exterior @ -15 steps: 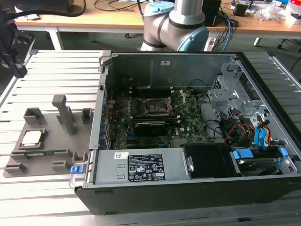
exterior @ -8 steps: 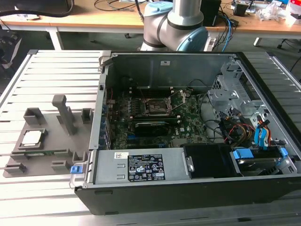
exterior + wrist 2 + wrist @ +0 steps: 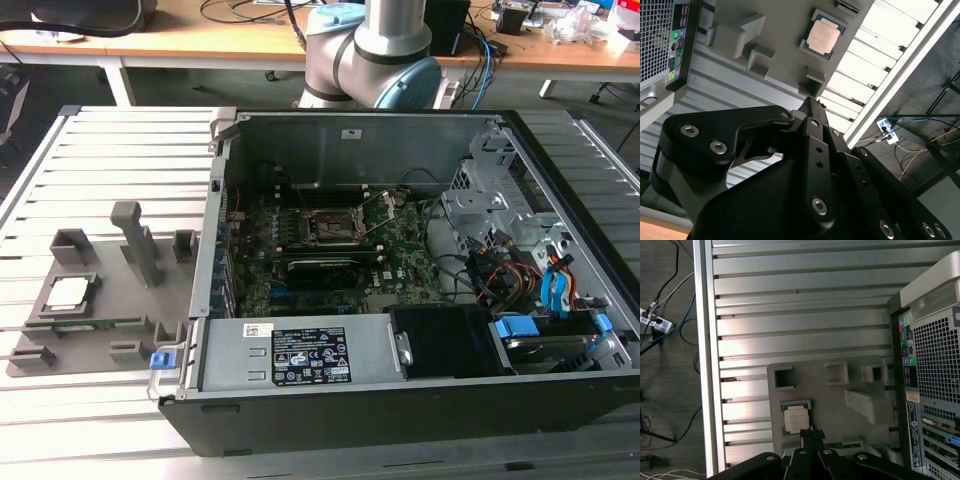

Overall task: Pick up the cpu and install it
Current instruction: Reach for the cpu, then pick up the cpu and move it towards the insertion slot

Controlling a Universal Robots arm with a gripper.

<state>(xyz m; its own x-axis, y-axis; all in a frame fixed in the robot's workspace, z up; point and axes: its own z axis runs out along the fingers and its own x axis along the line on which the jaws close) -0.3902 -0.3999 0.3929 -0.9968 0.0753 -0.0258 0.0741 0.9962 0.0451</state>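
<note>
Toward the exterior view's lower left, the cpu (image 3: 68,292) lay flat in a square nest of the grey holder plate (image 3: 110,300). That plate rested on the slatted metal table (image 3: 130,150), just beside the open computer case (image 3: 400,410). In both wrist views we saw the same chip (image 3: 796,419) face up in its nest, its pale metal top uncovered and nothing touching it.

The gripper (image 3: 812,434) hung over the holder plate with its tips aimed close to the chip's nest. It stood well above the plate. In the second wrist view the gripper (image 3: 809,101) tapered to a single point. We read its jaws as drawn together with nothing between them.

Near the centre of the exterior view, inside the case, the dark socket (image 3: 335,225) sat on the motherboard (image 3: 400,250) with its metal frame around it. We saw no chip seated there, though we could not make out whether the frame was latched or raised. The arm's base joints (image 3: 375,50) rose behind the case at the upper centre of the frame.

We judged the work to be at its very start. The chip was not yet grasped, so both the pickup and the installation were left to do.
</note>
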